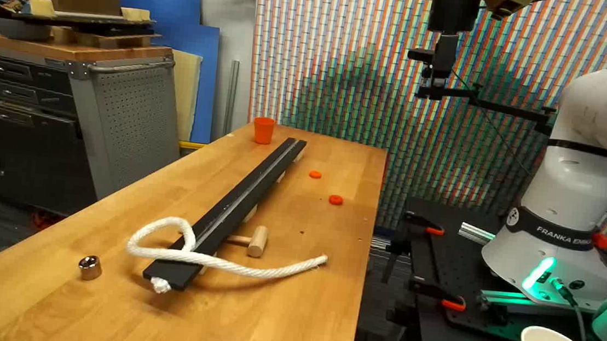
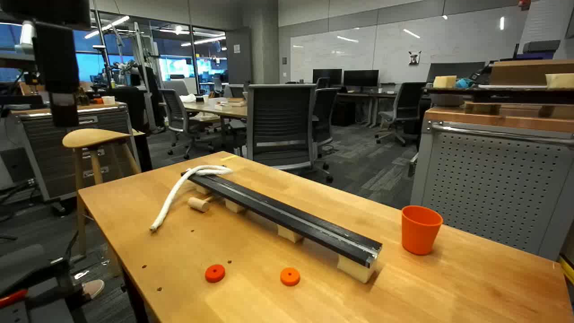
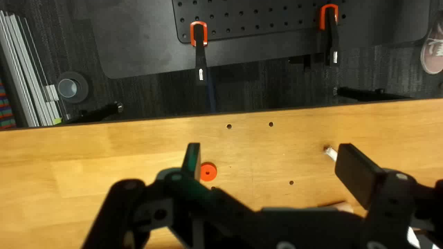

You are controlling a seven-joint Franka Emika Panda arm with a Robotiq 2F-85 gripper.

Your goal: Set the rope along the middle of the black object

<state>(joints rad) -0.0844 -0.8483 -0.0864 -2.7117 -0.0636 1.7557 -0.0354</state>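
Observation:
The black object is a long narrow bar (image 1: 249, 194) raised on small wooden blocks on the table; it also shows in an exterior view (image 2: 287, 214). The white rope (image 1: 259, 272) lies bunched over the bar's end far from the orange cup. It loops off one side, and a long tail reaches across the table on the other side (image 2: 172, 195). In the wrist view only the rope's tail tip (image 3: 331, 153) shows clearly, beside a finger; the bar is mostly hidden there. My gripper (image 3: 270, 150) is open and empty, high above the table. It also shows in both exterior views (image 1: 430, 92) (image 2: 63, 114).
A wooden mallet (image 1: 257, 242) lies against the bar near the rope. A metal ring (image 1: 90, 268) stands on the looped side. An orange cup (image 2: 420, 229) stands near the bar's far end. Two orange discs (image 2: 215, 273) (image 2: 290, 276) lie on the robot's side of the table.

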